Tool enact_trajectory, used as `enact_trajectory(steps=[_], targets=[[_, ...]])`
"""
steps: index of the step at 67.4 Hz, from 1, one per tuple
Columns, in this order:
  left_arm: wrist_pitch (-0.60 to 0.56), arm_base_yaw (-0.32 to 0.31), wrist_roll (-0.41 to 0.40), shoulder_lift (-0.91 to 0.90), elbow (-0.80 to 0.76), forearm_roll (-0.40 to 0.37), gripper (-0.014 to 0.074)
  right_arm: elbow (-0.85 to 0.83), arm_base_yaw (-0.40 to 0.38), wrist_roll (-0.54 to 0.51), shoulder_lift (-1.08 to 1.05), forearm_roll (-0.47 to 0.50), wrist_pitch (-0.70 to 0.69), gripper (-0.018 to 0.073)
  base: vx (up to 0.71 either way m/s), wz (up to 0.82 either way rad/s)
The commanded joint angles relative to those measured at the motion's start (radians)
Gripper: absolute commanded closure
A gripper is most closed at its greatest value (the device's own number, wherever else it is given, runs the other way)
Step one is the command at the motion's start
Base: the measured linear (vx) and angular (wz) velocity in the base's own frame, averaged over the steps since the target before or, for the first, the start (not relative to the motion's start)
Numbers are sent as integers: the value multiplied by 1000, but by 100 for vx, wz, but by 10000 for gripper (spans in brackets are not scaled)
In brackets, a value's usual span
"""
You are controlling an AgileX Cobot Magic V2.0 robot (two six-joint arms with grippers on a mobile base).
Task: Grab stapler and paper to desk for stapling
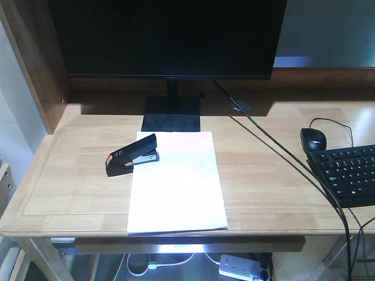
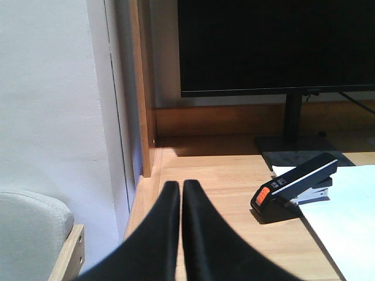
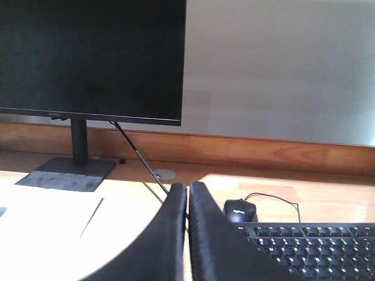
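The black stapler (image 1: 133, 153) with an orange patch lies on the desk (image 1: 76, 175), its front end over the upper left edge of the paper (image 1: 176, 181). The white paper lies flat in the middle of the desk, reaching the front rim. Neither gripper shows in the front view. In the left wrist view my left gripper (image 2: 180, 185) is shut and empty over the desk's left edge, with the stapler (image 2: 296, 184) and the paper (image 2: 345, 219) apart to its right. My right gripper (image 3: 187, 186) is shut and empty, the paper (image 3: 41, 228) to its left.
A black monitor (image 1: 167, 35) on a stand (image 1: 171, 114) fills the back. A black mouse (image 1: 313, 139) and keyboard (image 1: 351, 175) sit at the right, with a cable (image 1: 281, 152) running across. A wooden side panel (image 1: 35, 58) bounds the left.
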Motion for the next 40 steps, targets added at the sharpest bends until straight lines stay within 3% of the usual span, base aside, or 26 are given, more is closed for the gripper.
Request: enact_trajectory(steps=[1,40], targets=[[-79,-3,-9,-14,11,-4,603,5,-18,-7,-12,8,-78,569,0,0],[-79,-3,-9,-14,11,-4,603,5,-44,-8,-11,14,-75,569,0,0]])
